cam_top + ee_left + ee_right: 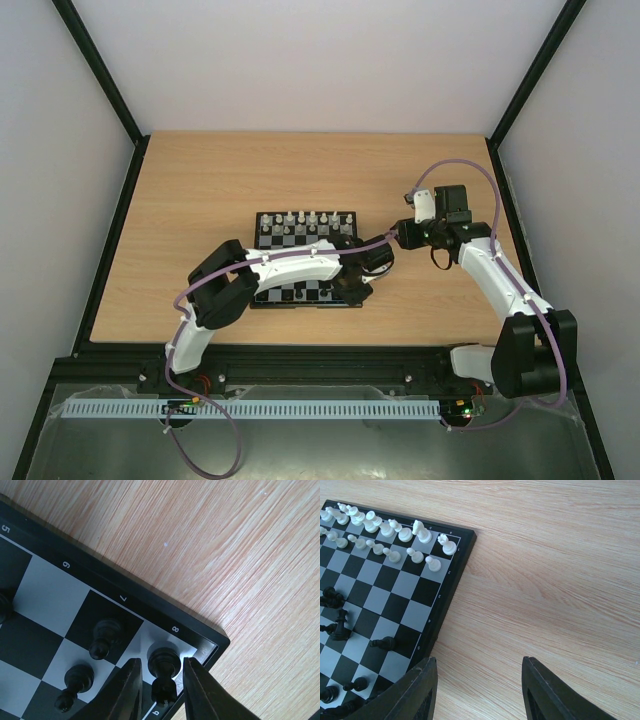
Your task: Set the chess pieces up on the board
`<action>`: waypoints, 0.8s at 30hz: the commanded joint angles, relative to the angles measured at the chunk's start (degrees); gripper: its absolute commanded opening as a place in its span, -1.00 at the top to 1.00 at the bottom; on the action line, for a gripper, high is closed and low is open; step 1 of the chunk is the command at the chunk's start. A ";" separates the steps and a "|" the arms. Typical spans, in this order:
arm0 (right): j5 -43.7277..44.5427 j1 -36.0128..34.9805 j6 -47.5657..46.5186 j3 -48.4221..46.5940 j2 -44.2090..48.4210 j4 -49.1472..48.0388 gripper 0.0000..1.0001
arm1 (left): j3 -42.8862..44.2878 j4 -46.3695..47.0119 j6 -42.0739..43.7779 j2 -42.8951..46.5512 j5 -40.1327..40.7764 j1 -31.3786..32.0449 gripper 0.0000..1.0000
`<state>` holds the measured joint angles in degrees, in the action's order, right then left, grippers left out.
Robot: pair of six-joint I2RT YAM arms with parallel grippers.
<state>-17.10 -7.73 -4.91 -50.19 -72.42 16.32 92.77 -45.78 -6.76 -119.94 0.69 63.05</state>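
- Corner: black piece (163, 672) stands upright on the board (150, 587), last square, dead centre in my left gripper (162, 662).
- Jaws barely parted, a sliver of gap each side; I judge nothing is gripped, so straight up clears it.
- Right gripper (478, 661) gapes wide, empty, over the table (555, 580) beside the board.

We've got the board (258, 232) on the table (180, 190), abt centred. Two rows of chess pieces (394, 556) line its far side; more stand on the near half. Left gripper (161, 662) is over a corner sq. by the board's right edge, one piece (165, 672) btwn its fingers. Right gripper (477, 660) hangs over the table just right of the board.
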 commanded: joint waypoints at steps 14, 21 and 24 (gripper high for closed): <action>-3.61 0.33 -1.55 -0.87 0.91 0.86 0.03 | -5.38 1.23 1.78 20.88 3.88 -7.50 0.26; -7.33 -1.31 -3.45 -3.59 -1.73 3.58 0.09 | -19.79 14.43 -4.16 34.73 4.41 -18.92 0.13; -5.42 -5.20 -5.65 -6.11 -5.10 6.27 0.12 | -26.49 19.39 -4.97 39.37 4.32 -23.06 0.07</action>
<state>-21.93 -9.02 -7.51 -52.53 -74.00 17.74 72.73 -34.20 -9.21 -85.62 4.82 43.29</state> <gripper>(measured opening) 0.448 0.452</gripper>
